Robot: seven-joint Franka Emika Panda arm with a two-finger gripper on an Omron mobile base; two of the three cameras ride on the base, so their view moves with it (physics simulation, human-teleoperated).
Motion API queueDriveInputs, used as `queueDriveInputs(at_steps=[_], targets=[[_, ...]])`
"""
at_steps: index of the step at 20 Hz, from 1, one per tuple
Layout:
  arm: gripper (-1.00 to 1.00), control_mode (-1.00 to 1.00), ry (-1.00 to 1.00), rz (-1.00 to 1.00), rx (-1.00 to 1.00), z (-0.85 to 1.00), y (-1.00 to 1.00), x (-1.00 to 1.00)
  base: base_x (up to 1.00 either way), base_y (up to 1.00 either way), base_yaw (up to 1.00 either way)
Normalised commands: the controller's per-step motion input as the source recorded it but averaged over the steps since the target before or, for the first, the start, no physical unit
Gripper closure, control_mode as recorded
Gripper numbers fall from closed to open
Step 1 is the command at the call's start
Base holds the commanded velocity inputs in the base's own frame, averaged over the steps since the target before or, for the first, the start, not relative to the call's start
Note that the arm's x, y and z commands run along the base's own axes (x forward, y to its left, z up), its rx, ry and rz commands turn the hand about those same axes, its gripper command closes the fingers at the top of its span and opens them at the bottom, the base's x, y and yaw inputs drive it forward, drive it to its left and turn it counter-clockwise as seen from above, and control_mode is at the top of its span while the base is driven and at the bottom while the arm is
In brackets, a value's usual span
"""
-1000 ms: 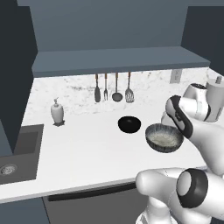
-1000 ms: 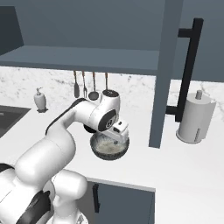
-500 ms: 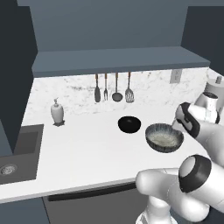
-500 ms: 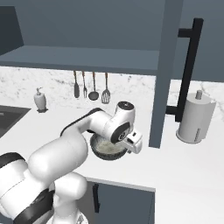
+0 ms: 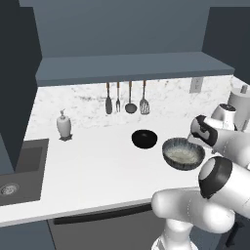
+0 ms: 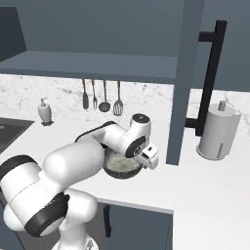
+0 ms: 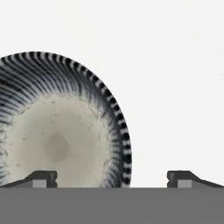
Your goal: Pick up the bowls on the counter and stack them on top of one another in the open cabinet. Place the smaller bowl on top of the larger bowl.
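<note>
White marbled worktop carries the larger bowl, its right rim between wide-spread jaws. Descend squarely before closing on the rim.

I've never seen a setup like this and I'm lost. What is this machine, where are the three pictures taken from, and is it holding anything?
It is a white robot arm in a simulated kitchen. Two pictures come from cameras on its base, behind the arm to its left and right; the third looks along its gripper. On the white counter sit a small black bowl, a wider streaked bowl, a soap dispenser and a paper towel roll. Utensils hang below the open cabinet. The gripper is open above the wider bowl's rim, holding nothing.
</note>
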Motion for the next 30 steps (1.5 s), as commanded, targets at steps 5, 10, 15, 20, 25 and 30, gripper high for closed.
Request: queueDriveInputs(at_steps=[5, 10, 15, 20, 25, 30], targets=[[-1.00, -1.00, 0.00, 0.00, 0.01, -0.30, -0.22, 0.11, 0.00, 0.00, 0.00], [-1.00, -1.00, -0.02, 0.00, 0.01, -0.22, -0.02, 0.01, 0.00, 0.00, 0.00], [-1.00, -1.00, -0.01, 0.00, 0.01, -0.27, 0.01, 0.07, 0.00, 0.00, 0.00], [-1.00, -1.00, 0.00, 0.00, 0.00, -0.29, 0.16, 0.07, 0.00, 0.00, 0.00], [1.00, -1.00, 0.00, 0.00, 0.00, -0.08, 0.15, 0.02, 0.00, 0.00, 0.00], [1.00, -1.00, -0.02, 0.00, 0.00, 0.00, 0.05, -0.02, 0.00, 0.00, 0.00]])
